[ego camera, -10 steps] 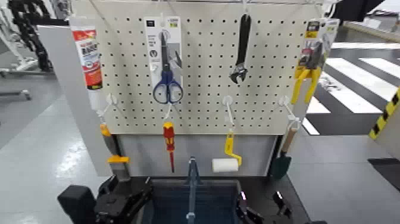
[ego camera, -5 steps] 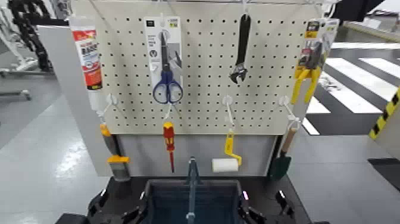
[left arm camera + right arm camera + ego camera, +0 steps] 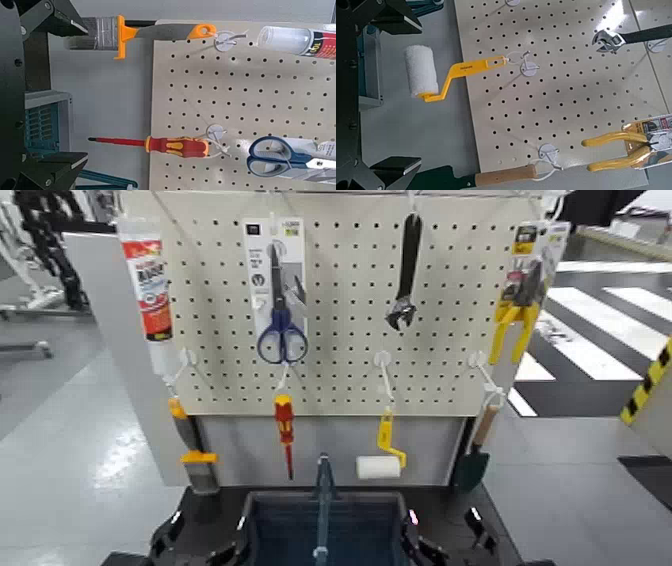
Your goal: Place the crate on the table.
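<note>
The dark blue-grey crate (image 3: 320,530) stands on the black table (image 3: 440,502) at the bottom centre of the head view, just in front of the pegboard (image 3: 340,380). Its thin centre bar (image 3: 322,495) is upright. My left gripper (image 3: 198,535) is at the crate's left side and my right gripper (image 3: 447,540) at its right side. In the left wrist view my left gripper (image 3: 79,93) is open, with the crate's wall (image 3: 43,127) between the finger bases. In the right wrist view my right gripper (image 3: 411,95) is open beside the crate's rim (image 3: 368,71).
Tools hang close behind the crate: a brush (image 3: 195,455), a red screwdriver (image 3: 285,430), a yellow-handled paint roller (image 3: 378,465) and a trowel (image 3: 475,455). Higher up are a caulk tube (image 3: 150,285), scissors (image 3: 280,300), a wrench (image 3: 405,275) and pliers (image 3: 520,300). Grey floor lies on both sides.
The left arm has dropped lower and drawn in beside the crate. The left arm's black block has left the lower left of the head view. The crate has barely moved.
</note>
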